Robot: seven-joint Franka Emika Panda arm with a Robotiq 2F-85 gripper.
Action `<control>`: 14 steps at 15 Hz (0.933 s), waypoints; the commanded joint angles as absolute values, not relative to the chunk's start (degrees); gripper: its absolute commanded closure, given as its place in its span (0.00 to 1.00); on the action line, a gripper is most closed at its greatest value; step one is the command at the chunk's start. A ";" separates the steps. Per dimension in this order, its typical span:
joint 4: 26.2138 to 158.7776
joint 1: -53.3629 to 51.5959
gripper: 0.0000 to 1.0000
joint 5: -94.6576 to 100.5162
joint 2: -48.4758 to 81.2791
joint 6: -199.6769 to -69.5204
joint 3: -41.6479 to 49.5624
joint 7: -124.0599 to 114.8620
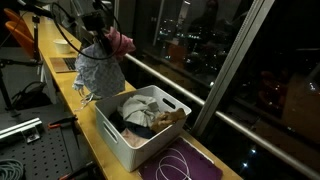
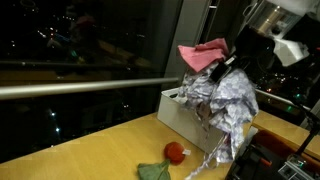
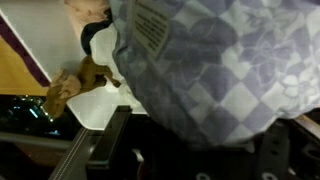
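Note:
My gripper point(image 1: 101, 27) is shut on a blue-and-white patterned garment point(image 1: 98, 68) that hangs in the air above the wooden table point(image 1: 95, 150), beside the white bin point(image 1: 140, 148). In an exterior view the garment point(image 2: 226, 105) drapes down from the gripper point(image 2: 240, 52) almost to the tabletop. A pink cloth point(image 2: 203, 52) is bunched at the top by the gripper; I cannot tell whether it is in the grip too. In the wrist view the garment point(image 3: 215, 60), with a sewn-in label point(image 3: 152, 28), fills the upper right of the picture and hides part of the gripper point(image 3: 195, 140).
The white bin point(image 2: 178, 112) holds several dark and tan clothes point(image 1: 160, 118). A purple mat with a white cord point(image 1: 182, 163) lies past it. A small red thing point(image 2: 175, 151) and a green piece point(image 2: 153, 172) lie on the table. Dark windows with a rail point(image 2: 80, 88) run alongside.

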State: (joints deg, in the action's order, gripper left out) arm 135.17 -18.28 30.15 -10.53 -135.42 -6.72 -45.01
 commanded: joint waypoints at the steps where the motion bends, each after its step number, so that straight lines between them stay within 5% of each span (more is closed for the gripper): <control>1: 136.02 -11.56 1.00 28.76 -20.81 -130.22 -8.24 -38.66; 14: 109.16 2.54 1.00 29.15 -18.70 -120.09 -6.27 -17.59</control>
